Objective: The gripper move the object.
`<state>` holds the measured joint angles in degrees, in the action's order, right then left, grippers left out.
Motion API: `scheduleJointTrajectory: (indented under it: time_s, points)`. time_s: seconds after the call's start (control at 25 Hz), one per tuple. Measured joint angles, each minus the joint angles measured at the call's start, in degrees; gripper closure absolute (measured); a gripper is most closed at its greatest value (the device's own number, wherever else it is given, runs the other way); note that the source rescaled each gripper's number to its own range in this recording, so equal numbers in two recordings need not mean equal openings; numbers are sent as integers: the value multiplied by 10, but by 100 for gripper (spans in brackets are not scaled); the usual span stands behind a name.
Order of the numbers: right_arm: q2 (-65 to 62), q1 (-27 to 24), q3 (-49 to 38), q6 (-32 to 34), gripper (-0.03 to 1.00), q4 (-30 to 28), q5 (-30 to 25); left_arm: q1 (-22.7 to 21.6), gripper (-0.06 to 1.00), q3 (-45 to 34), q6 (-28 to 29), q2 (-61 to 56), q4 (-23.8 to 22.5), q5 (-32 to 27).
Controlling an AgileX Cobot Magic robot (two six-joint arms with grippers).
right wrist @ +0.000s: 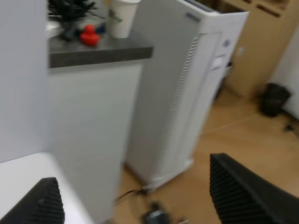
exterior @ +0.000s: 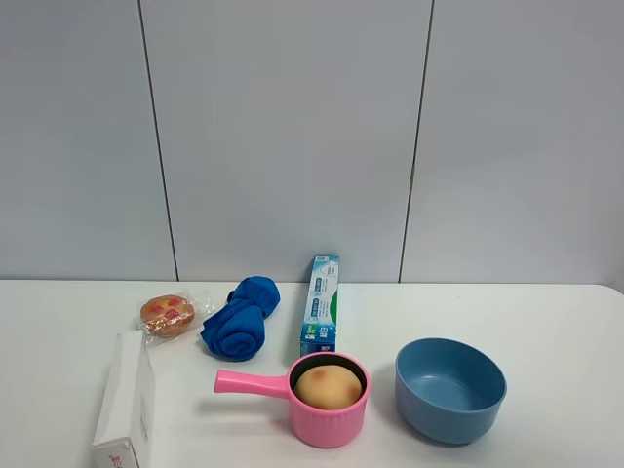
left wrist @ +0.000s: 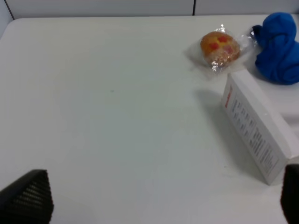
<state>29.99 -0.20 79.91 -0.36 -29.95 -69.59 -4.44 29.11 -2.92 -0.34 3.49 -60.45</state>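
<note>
The object, a round pale yellow-orange fruit with a pinkish blush (exterior: pixel 329 386), sits inside a small pink pot with a handle (exterior: pixel 312 427) at the front middle of the white table. No arm shows in the exterior high view. My left gripper (left wrist: pixel 159 200) is open and empty above bare table, with the white box and the wrapped bun ahead of it; the fruit is out of its view. My right gripper (right wrist: pixel 145 200) is open and empty and looks past the table's edge at the room; the fruit is out of its view too.
A blue bowl (exterior: pixel 449 389) stands right of the pot. A blue-green box (exterior: pixel 321 304) and a rolled blue cloth (exterior: pixel 240 318) lie behind it. A plastic-wrapped bun (exterior: pixel 168 315) and a white box (exterior: pixel 125 405) are at the left. The white table (exterior: pixel 556 331) ends at a grey wall.
</note>
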Motion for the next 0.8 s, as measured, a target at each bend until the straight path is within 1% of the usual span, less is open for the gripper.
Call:
scheduleJointTrajectory:
  time_s: [0.08,0.2,0.32,0.48,0.6,0.8]
  points:
    - [-46,0,-49,13,33,40,0,0,-6,0,0,0,0,0]
    - [-95,0,-128,10,33,117,0,0,-6,0,0,0,0,0]
    - [-123,0,-220,-15,33,209,0,0,-6,0,0,0,0,0]
    - [-148,0,-333,-52,33,314,7,0,-6,0,0,0,0,0]
    - [-167,2,-411,-80,33,355,46,0,-6,0,0,0,0,0]
    - [-210,29,-477,-92,33,367,79,0,-6,0,0,0,0,0]
